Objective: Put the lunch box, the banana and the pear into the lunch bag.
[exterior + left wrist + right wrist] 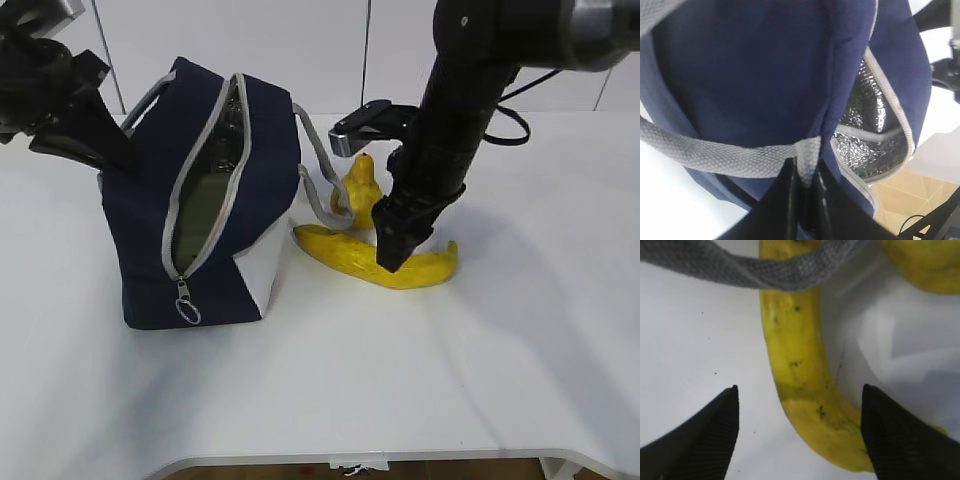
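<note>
Banana [805,390] lies on the table [400,380] right of the bag [215,200], between the spread jaws of the right gripper [800,435], which straddles its middle, apparently not touching. Pear [360,185] sits just behind, by the handle [755,265] draped over the banana's far end. Risk: lifting may snag that strap and tug the bag. Left gripper [805,185] is clenched on the other handle, propping the bag mouth open. Something pale green shows inside, possibly the box; can't confirm.
</note>
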